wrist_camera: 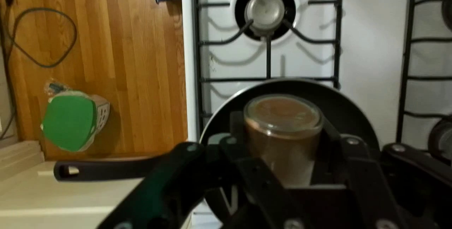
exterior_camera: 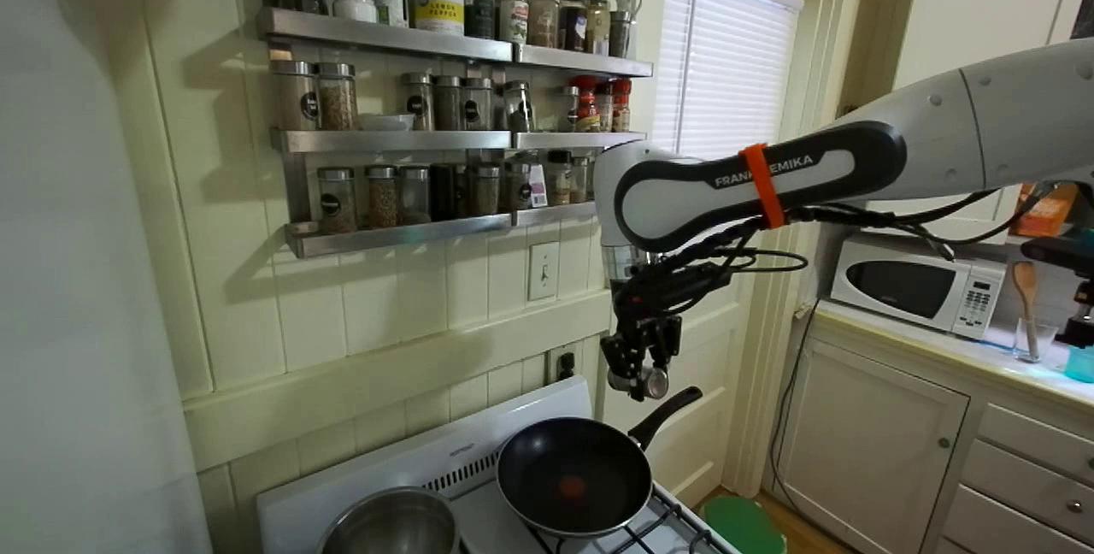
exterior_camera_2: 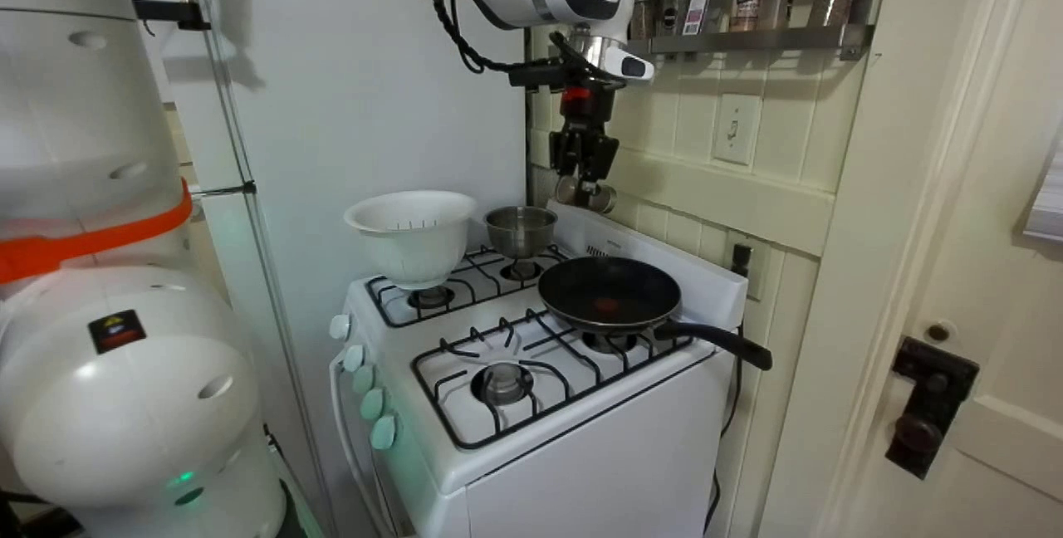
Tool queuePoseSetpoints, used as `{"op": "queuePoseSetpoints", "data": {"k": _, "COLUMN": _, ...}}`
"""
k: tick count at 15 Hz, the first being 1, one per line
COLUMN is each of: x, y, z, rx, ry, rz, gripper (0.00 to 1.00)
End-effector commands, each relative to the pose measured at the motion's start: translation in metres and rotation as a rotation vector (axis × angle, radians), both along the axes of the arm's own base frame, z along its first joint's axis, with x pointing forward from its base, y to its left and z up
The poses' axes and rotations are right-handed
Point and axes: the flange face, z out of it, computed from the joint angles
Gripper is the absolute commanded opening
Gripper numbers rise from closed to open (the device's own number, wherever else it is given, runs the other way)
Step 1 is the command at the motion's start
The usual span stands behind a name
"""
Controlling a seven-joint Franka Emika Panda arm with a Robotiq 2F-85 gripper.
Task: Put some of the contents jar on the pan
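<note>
Looks like clear glass on the jar [wrist_camera: 282, 116], smooth coating on the pan [exterior_camera: 555, 451], shiny metal on the pot [exterior_camera_2: 521, 239], smooth plastic on the colander [exterior_camera_2: 411, 260], grained wood on the floor [wrist_camera: 141, 63].

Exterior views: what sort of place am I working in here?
A kitchen, probably in a home. What shows it: a white gas stove with burners under black grates, metal wall shelves lined with spice jars, and a microwave.
</note>
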Motion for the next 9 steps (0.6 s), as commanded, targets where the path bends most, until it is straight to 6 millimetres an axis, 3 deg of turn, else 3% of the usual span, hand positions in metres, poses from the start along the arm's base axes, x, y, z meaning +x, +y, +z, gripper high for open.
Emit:
{"op": "queuePoseSetpoints", "data": {"k": 1, "x": 0.017, "y": 0.007, "z": 0.001, "rx": 0.080, "ry": 0.005, "rz": -0.020, "gripper": 0.23}}
{"op": "queuePoseSetpoints", "data": {"k": 3, "x": 0.014, "y": 0.009, "z": -0.008, "rx": 0.062, "ry": 0.079, "rz": -0.059, "gripper": 0.23}}
{"op": "queuePoseSetpoints", "data": {"k": 4, "x": 0.016, "y": 0.007, "z": -0.010, "rx": -0.025, "ry": -0.010, "rz": -0.015, "gripper": 0.23}}
{"op": "queuePoseSetpoints", "data": {"k": 6, "x": 0.013, "y": 0.009, "z": -0.005, "rx": 0.069, "ry": 0.173, "rz": -0.075, "gripper": 0.23}}
{"op": "queuePoseSetpoints", "data": {"k": 7, "x": 0.018, "y": 0.006, "z": -0.010, "rx": -0.070, "ry": 0.009, "rz": 0.018, "gripper": 0.23}}
{"op": "queuePoseSetpoints", "data": {"k": 9, "x": 0.021, "y": 0.005, "z": -0.006, "rx": 0.034, "ry": 0.156, "rz": -0.079, "gripper": 0.23}}
